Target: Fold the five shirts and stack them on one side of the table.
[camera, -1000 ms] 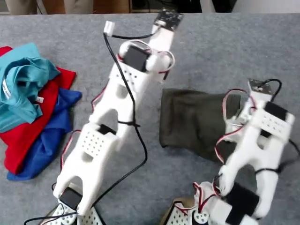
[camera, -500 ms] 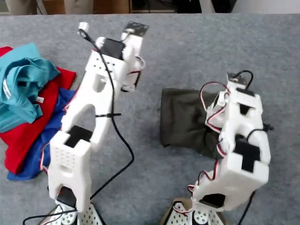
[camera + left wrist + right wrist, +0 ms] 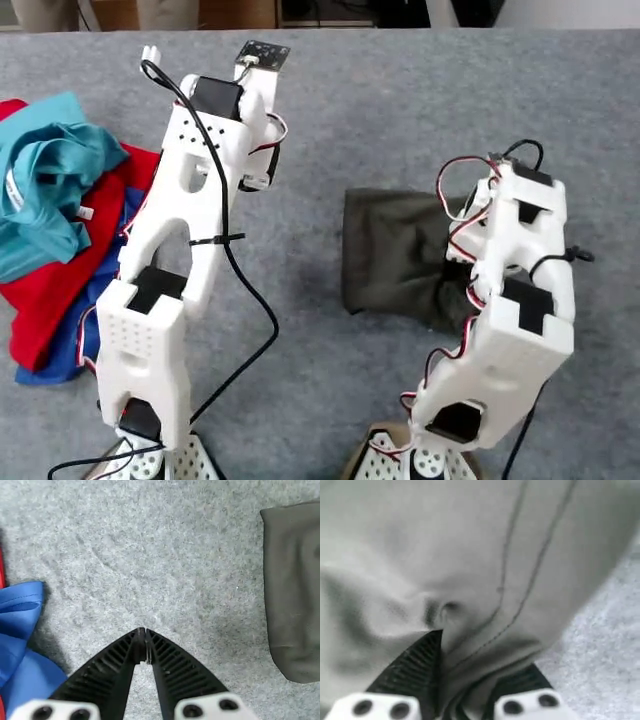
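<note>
A folded olive shirt [image 3: 395, 255] lies on the grey table right of centre. My right arm [image 3: 515, 270] stands over its right part. My right gripper [image 3: 470, 652] is shut on a fold of the olive shirt [image 3: 470, 545], with cloth bunched between its black fingers [image 3: 417, 667]. My left gripper [image 3: 145, 647] is shut and holds nothing; it hovers over bare table between the olive shirt [image 3: 295, 590] and a blue shirt [image 3: 20, 630]. At the left edge a teal shirt [image 3: 50, 170] lies crumpled on a red shirt [image 3: 55, 285] and the blue shirt [image 3: 105, 285].
The grey felt table [image 3: 420, 100] has open room across its far half and between the pile and the olive shirt. Loose black and red cables hang along both arms. The arm bases stand at the near edge.
My left arm has swung left, toward the shirt pile. My right arm has shifted left and come down over the olive shirt's right side.
</note>
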Robot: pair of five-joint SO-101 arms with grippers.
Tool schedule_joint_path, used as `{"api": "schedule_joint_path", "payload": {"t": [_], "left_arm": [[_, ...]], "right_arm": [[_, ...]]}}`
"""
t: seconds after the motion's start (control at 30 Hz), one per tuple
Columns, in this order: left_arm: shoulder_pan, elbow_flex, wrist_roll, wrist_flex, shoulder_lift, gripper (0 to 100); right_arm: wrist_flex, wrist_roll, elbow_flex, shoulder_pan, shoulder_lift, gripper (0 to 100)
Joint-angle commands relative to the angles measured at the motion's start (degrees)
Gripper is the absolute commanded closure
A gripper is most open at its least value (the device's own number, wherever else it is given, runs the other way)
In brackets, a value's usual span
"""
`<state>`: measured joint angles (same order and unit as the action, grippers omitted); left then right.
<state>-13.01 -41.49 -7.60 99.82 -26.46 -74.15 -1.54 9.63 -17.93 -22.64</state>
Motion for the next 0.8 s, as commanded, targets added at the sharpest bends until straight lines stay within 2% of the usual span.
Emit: {"api": "schedule_joint_path", "payload": {"t": [0.0, 0.23, 0.57, 0.63, 0.77], "left_arm": [[1.85, -0.79, -0.53, 0.00, 3.74, 98], [8.88, -0.88, -0.53, 0.00, 3.74, 98], [13.98, -0.88, -0.53, 0.09, 3.82, 98], [14.68, -0.79, -1.23, 0.35, 5.32, 98], [15.56, -0.18, -5.80, 0.97, 11.74, 98]], "right_arm": [[0.09, 2.73, -7.52, -4.18, 4.62, 99.8], [2.73, 13.80, -22.99, -13.05, 3.21, 99.7], [4.40, 18.02, -38.99, -14.20, -12.70, 98.6], [1.41, 17.58, -41.80, -14.29, -13.67, 91.6], [-10.64, 19.34, -49.10, -13.58, -13.67, 57.6]]}}
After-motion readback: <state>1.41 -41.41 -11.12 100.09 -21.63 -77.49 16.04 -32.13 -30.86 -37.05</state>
